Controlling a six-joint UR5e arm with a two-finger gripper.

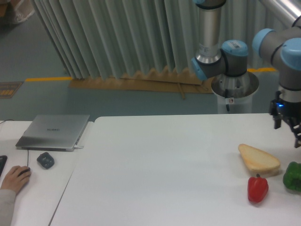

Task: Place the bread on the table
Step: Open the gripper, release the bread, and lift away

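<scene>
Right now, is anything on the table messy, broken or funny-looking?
Nothing stands out. The bread lies flat and whole on the table, with the red pepper and green pepper upright beside it. No spills.

- One fixed camera, raised, looks down across the desk (160,169) toward the pleated curtain (117,37) at the top of the frame.
- Moderate distance; the arm (221,52) is cropped at the upper right.
</scene>
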